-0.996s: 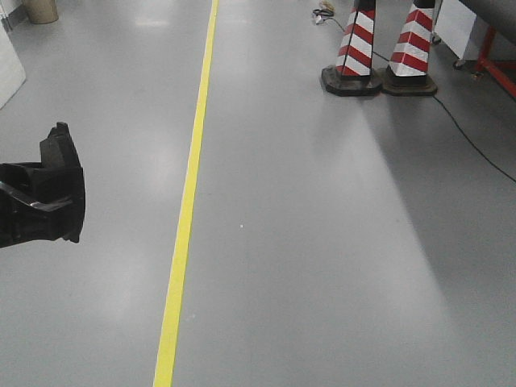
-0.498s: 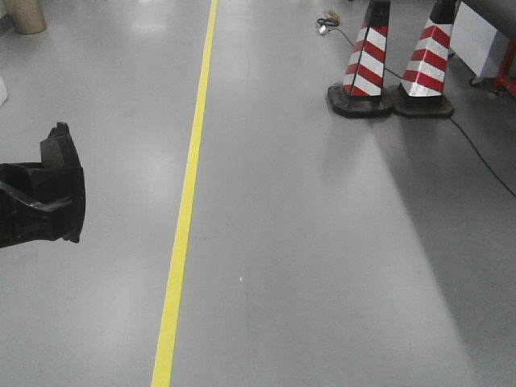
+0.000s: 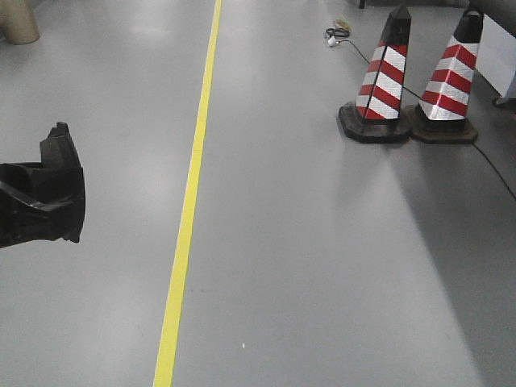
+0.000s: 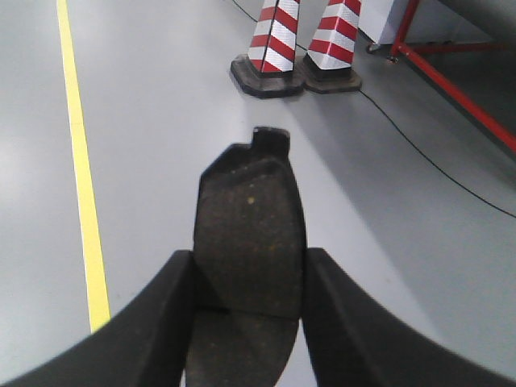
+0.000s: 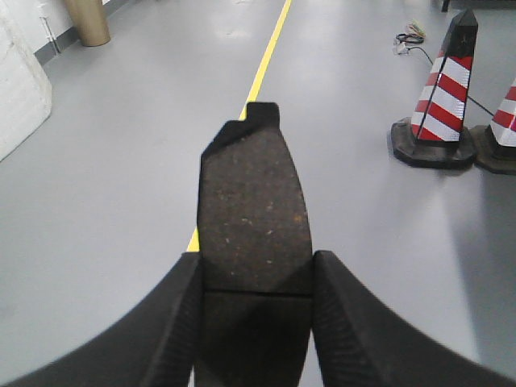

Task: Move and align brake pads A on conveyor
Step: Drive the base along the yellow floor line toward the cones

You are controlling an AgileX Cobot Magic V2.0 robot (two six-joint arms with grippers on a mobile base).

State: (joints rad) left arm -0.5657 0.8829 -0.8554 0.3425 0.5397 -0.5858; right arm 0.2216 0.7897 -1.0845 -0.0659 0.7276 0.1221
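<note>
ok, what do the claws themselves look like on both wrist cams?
Both alike: the left claw and right claw each have two thick, matte black fingers that curve in toward the tips. No markings or cables visible on them.

The brake pad [image 4: 250, 234] between the left fingers [image 4: 153, 322] has a rough, matt, grainy dark face flecked with pale specks, and the brake pad [image 5: 254, 218] between the right fingers [image 5: 355, 322] looks the same, brownish and coarse; both pairs of fingers look like matt black plastic with a fine ribbed texture. The grey floor [image 3: 322, 266] is smooth with a soft sheen, the yellow line [image 3: 189, 201] on it flat and matt, and the striped cones [image 3: 385, 81] at upper right are glossy on dull black rubbery bases. A red frame [image 4: 451, 81] at upper right of the left wrist view looks like painted metal.
</note>
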